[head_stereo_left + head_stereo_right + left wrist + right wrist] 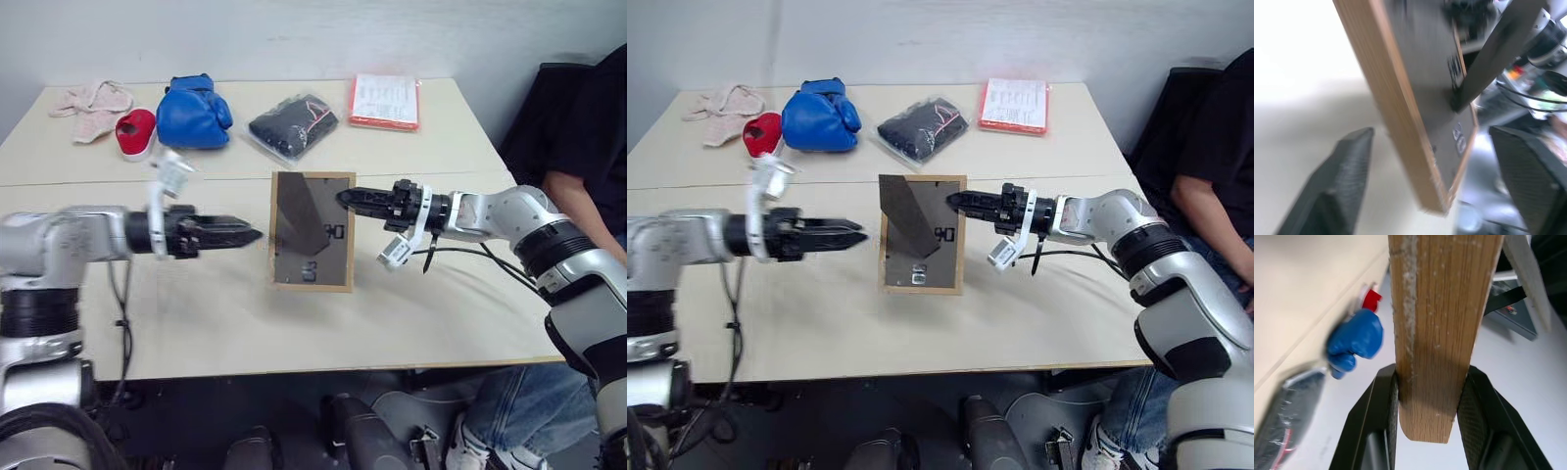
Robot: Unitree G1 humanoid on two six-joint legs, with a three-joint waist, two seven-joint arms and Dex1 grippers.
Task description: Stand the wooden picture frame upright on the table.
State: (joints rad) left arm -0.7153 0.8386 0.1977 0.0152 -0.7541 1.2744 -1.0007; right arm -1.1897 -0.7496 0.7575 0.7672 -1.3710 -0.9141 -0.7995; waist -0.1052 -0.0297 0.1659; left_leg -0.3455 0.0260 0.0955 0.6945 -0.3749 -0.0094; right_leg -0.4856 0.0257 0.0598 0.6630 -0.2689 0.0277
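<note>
The wooden picture frame is held over the middle of the cream table, its dark grey back panel facing me and its stand folded out. My right gripper is shut on the upper part of its right-hand wood border; in the right wrist view both fingers press the wood. My left gripper hangs open just left of the frame, not touching it. Its fingers are spread wide, with the frame's edge ahead of them. Whether the lower edge rests on the table I cannot tell.
Along the far edge lie a pinkish cloth, a red item, a blue boxing glove, a bagged black bundle and an orange-edged white packet. A person sits at the right.
</note>
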